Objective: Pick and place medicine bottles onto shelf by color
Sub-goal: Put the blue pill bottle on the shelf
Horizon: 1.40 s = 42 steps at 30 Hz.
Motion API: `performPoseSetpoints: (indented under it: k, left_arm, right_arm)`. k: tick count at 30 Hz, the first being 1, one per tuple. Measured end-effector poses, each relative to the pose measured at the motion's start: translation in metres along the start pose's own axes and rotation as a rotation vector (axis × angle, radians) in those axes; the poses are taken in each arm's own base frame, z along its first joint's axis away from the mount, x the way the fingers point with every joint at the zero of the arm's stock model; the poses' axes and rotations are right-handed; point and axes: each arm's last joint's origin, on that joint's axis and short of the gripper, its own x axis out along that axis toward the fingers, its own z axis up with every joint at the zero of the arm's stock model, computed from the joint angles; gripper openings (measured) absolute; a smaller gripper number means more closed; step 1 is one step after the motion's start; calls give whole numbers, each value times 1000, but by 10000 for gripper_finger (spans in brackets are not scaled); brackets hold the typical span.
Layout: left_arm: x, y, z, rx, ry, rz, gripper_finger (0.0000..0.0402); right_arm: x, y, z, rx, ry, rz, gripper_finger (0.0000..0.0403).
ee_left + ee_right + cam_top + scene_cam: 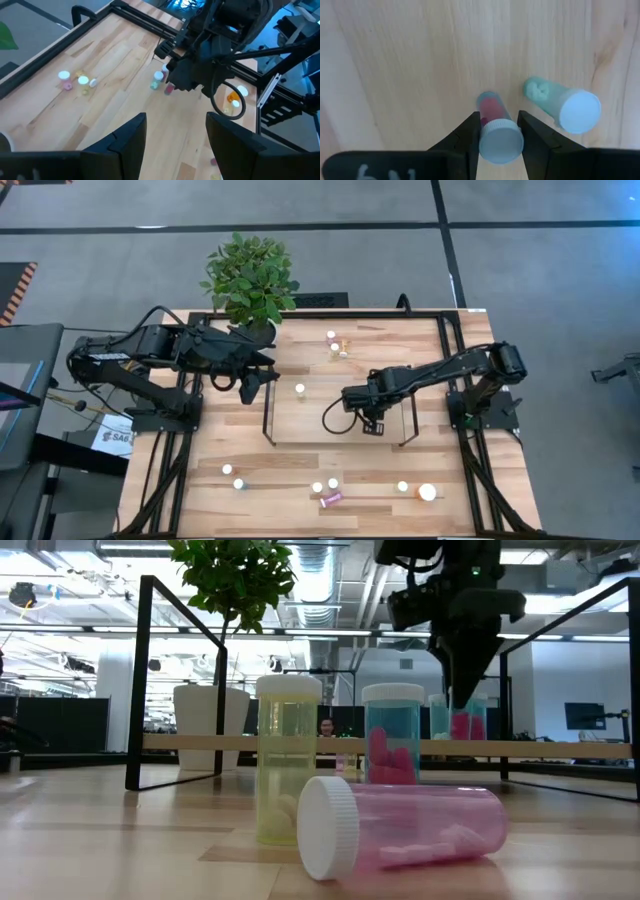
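My right gripper stands over the light-wood shelf, pointing down, shut on a small pink bottle with a white cap. A teal bottle stands right beside it on the shelf. In the low view the gripper comes down onto the pink bottle. Another white-capped bottle stands on the shelf's far left part. My left gripper is open and empty, above the table beside the shelf's left end; its fingers show in the left wrist view. My right gripper pinches the pink bottle at its white cap between its two fingers, which come from above and point down. The bottle is upright, and its bottom seems to rest on the shelf board.
A potted plant stands at the far edge. A few bottles stand at the far middle. Several bottles stand along the near edge, with a pink one lying on its side and a wider white-orange one. Black frame bars edge the table.
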Motion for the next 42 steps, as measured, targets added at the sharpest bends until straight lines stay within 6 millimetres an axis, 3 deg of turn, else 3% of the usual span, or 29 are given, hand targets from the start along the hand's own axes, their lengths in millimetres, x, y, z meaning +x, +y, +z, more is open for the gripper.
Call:
performPoseSetpoints:
  k: [9, 17, 23, 32, 37, 42]
  left_arm:
    - [0, 0, 0, 1, 1, 0, 192]
    - [0, 0, 0, 0, 1, 0, 192]
    - [0, 0, 0, 4, 1, 0, 192]
    - [-2, -7, -9, -39, 112, -98, 192]
    - [-5, -23, -22, -128, 188, -149, 192]
    - [1, -51, -44, -234, 291, -145, 192]
  right_arm:
    - [1, -3, 3, 13, -10, 25, 143]
    - [-4, -5, 6, 22, -2, 33, 193]
    - [-32, -11, 18, 32, -41, 40, 220]
    - [-95, -18, 25, 40, -69, 45, 210]
    - [-126, -16, 16, 14, -46, 42, 205]
    - [-145, -8, 1, -12, -34, 43, 205]
